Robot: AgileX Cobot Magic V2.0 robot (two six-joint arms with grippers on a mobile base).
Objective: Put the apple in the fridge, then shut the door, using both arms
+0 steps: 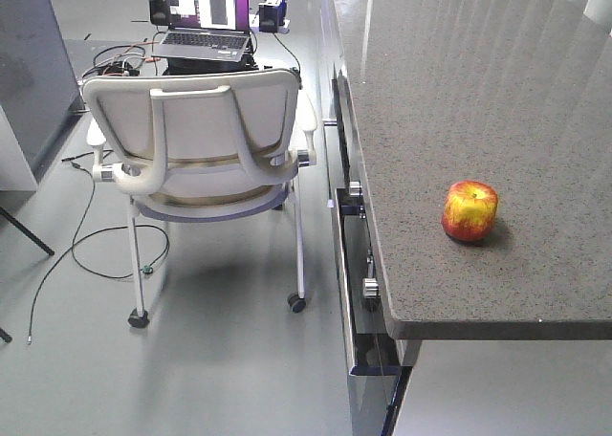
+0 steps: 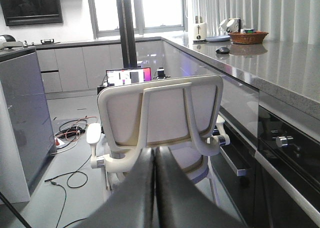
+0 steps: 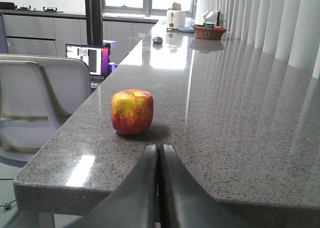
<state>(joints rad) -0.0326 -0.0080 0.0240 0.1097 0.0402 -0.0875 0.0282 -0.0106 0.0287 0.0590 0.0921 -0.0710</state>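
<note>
Sitting alone on the grey speckled counter (image 1: 459, 92), one apple (image 1: 469, 210) stands upright near the front edge, dimple up, red with yellow patches, touching nothing but the stone.

In the right wrist view the apple lies ahead of the right gripper (image 3: 159, 149) and a little to the left of its line, apart from it. That gripper's two fingers are pressed together with nothing between them. The left gripper (image 2: 154, 153) also has its two fingers closed against each other and holds nothing. It points at the back of the one white chair (image 2: 160, 113), which stands on the floor beside the counter.

Beyond the chair sits one open laptop (image 1: 204, 20) with a lit screen, and two small dark boxes (image 1: 160, 11) flank it, one on each side. Several cables (image 1: 96, 245) trail across the floor to the chair's left.

Two round metal knobs (image 1: 371, 288) show on the counter's front face, below the edge nearest the apple.

At the far end of the counter are one wicker basket (image 3: 209, 32), one white toaster (image 3: 175, 19) and one small dark mouse (image 3: 158, 40), all well apart from the apple.
</note>
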